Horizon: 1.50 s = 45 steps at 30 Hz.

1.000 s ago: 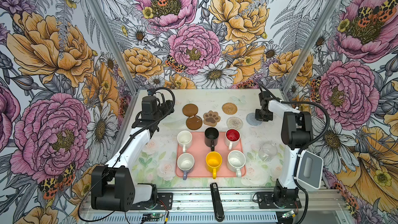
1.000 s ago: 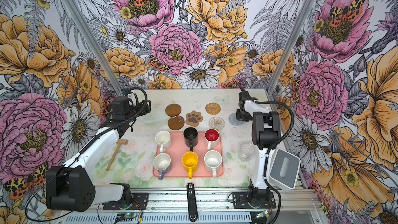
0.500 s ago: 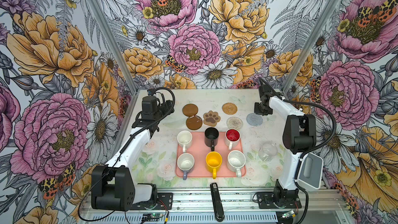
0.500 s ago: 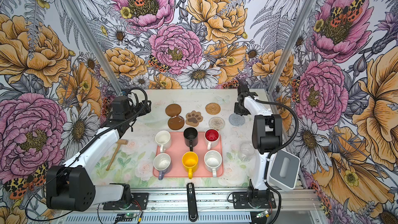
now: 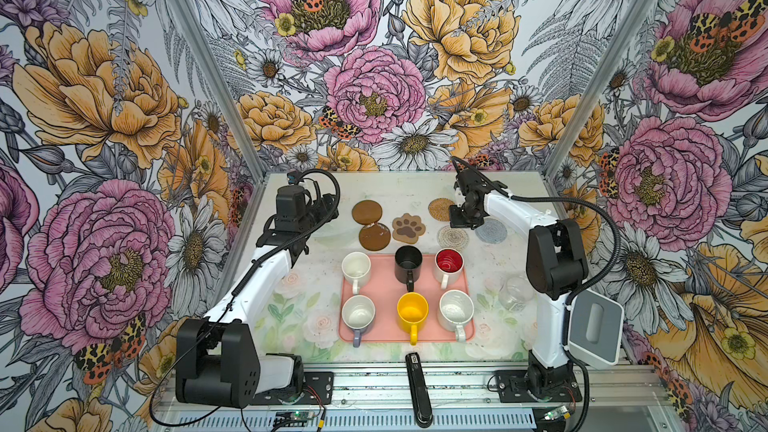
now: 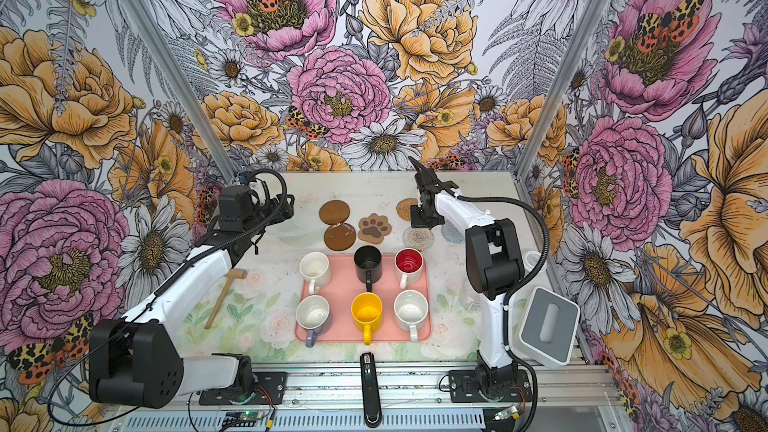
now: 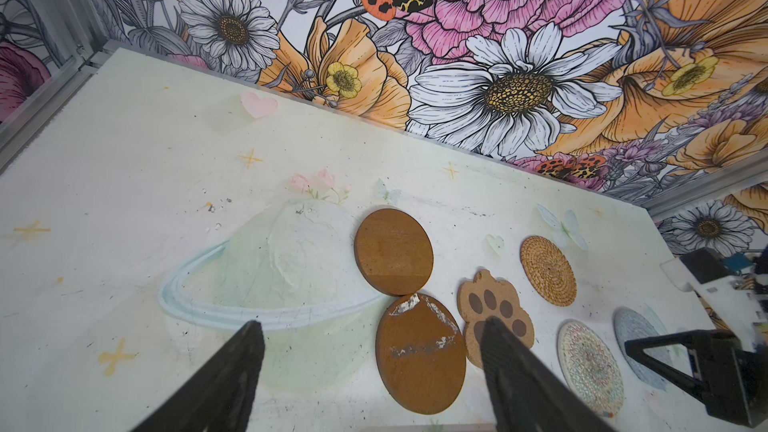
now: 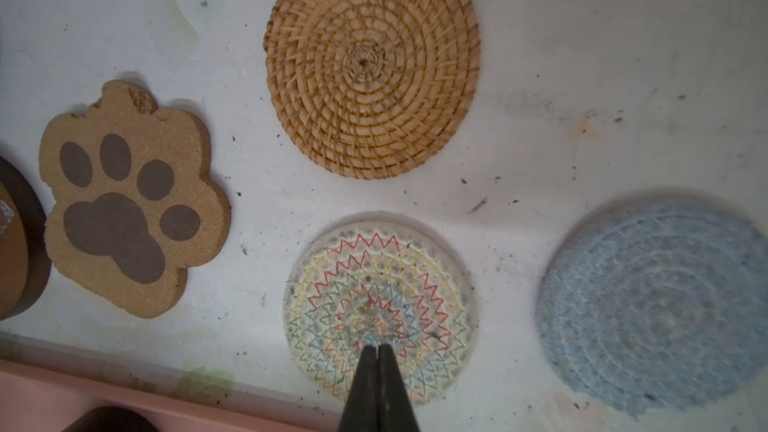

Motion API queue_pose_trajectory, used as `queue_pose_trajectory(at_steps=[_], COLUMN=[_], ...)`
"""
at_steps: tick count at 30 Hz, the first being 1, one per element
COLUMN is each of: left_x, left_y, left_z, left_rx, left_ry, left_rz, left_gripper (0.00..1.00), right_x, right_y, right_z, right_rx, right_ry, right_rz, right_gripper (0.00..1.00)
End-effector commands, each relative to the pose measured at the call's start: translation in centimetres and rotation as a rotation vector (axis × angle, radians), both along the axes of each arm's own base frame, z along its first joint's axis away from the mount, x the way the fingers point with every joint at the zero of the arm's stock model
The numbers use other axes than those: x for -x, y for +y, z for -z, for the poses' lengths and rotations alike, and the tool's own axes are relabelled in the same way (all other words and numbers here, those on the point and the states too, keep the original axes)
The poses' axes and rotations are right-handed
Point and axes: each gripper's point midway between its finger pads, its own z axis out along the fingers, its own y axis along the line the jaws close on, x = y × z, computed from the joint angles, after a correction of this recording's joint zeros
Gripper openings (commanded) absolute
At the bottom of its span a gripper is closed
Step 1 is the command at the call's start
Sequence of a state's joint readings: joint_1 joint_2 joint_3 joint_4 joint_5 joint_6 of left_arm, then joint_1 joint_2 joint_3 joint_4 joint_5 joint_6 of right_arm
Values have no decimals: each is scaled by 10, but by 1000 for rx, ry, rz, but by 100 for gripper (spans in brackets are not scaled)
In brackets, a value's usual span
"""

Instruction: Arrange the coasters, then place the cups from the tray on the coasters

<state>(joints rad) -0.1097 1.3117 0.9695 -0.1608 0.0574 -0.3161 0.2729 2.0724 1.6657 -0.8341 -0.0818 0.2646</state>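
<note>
Six coasters lie behind the tray (image 5: 386, 284): two brown discs (image 5: 367, 212) (image 5: 374, 236), a tan paw (image 5: 408, 228), a golden woven round (image 5: 441, 209), a whitish woven round (image 5: 452, 237) and a pale blue round (image 5: 491, 231). On the tray stand several cups: white (image 5: 355, 267), black (image 5: 408, 261), red-inside (image 5: 449, 261), lavender (image 5: 358, 312), yellow (image 5: 412, 312), speckled (image 5: 456, 310). My right gripper (image 8: 377, 347) is shut and empty, its tips over the whitish round (image 8: 378, 284). My left gripper (image 7: 372, 324) is open above the table, left of the brown discs.
A clear glass jar (image 5: 516, 292) stands right of the tray near the right arm's base. A wooden mallet (image 6: 226, 297) lies left of the tray. A white and grey box (image 5: 594, 328) sits at the front right, and a black bar (image 5: 417, 388) lies at the front edge.
My right gripper has left the pale blue coaster, moved left over the whitish one and closed its jaws. The blue coaster now lies uncovered. The left arm has not moved.
</note>
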Motion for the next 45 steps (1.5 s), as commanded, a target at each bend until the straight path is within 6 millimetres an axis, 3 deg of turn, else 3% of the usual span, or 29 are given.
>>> queue_pose_trajectory(at_steps=[1, 9, 15, 30, 39, 45], left_x=[2, 2, 3, 6, 6, 7], left_y=[-4, -4, -5, -5, -5, -4], left_z=[-5, -4, -4, -2, -2, -3], left_rx=[10, 6, 5, -6, -8, -10], left_ry=[-5, -2, -3, 5, 6, 3], left_rz=[1, 2, 5, 5, 5, 4], left_gripper=[83, 83, 83, 83, 83, 83], right_x=[3, 11, 9, -22, -44, -47], right_y=[11, 3, -21, -60, -62, -63], right_z=[16, 44, 64, 58, 51, 50], right_rx=[-36, 14, 61, 46, 7, -15], right_ry=[50, 107, 142, 103, 68, 68], right_rz=[-13, 20, 91, 198, 202, 213], right_gripper=[0, 0, 0, 0, 0, 0])
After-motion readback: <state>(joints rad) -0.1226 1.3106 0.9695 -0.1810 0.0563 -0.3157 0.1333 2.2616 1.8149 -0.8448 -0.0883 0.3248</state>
